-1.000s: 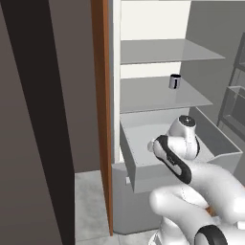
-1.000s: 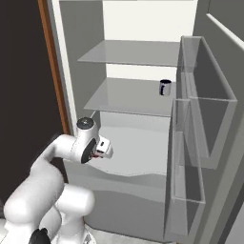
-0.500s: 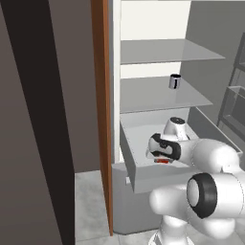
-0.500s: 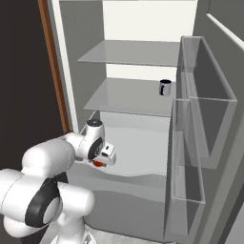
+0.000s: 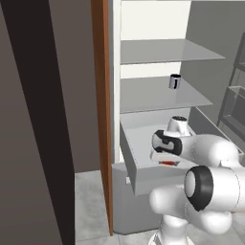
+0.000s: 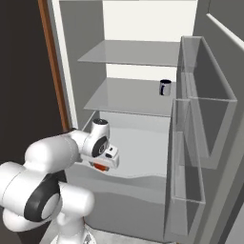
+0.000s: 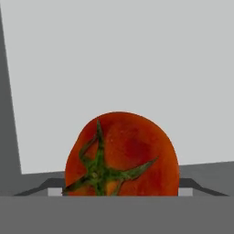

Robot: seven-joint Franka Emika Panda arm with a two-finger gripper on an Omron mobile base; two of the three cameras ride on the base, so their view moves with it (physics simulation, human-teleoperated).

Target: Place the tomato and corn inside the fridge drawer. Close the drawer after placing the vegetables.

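Observation:
The fridge drawer (image 5: 143,178) is pulled out below the shelves, a shallow light-grey box with a pale floor (image 6: 143,152) (image 7: 114,68). My gripper (image 5: 167,161) (image 6: 101,164) reaches down into it near its front left part, shut on the tomato (image 5: 168,163) (image 6: 99,167). In the hand view the tomato (image 7: 132,151) is glossy red-orange with a green stem star, held between the two fingertips just above the drawer floor. Whether it touches the floor I cannot tell. The corn is out of view.
A small dark cup (image 5: 175,81) (image 6: 165,87) stands on the lower grey shelf (image 5: 153,98) above the drawer. The open fridge door with clear bins (image 6: 202,124) stands at the right. A brown cabinet edge (image 5: 101,119) borders the fridge on the left.
Over the last second the hand mostly turned in place at the drawer with the tomato. Since half a second ago it has hardly moved.

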